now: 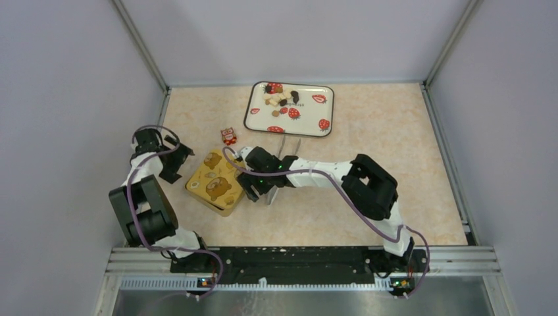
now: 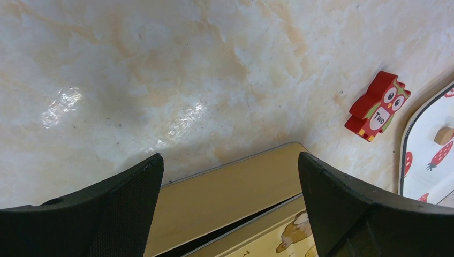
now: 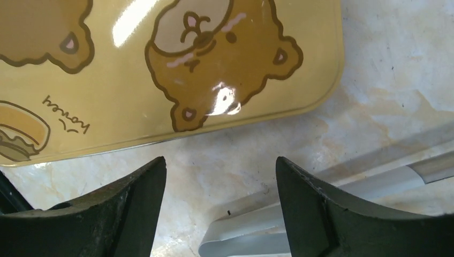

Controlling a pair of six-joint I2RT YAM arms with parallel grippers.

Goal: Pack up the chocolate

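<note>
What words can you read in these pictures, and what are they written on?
"Two": on the white belly of the red owl block.
"honey": brown handwriting on the yellow bear lid, seen upside down.
A tiny mark on that lid in the left wrist view is too small to read.
The strawberry tray shows no readable words.

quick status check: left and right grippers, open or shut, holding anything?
Left gripper: open, holding nothing.
Right gripper: open, holding nothing.
</note>
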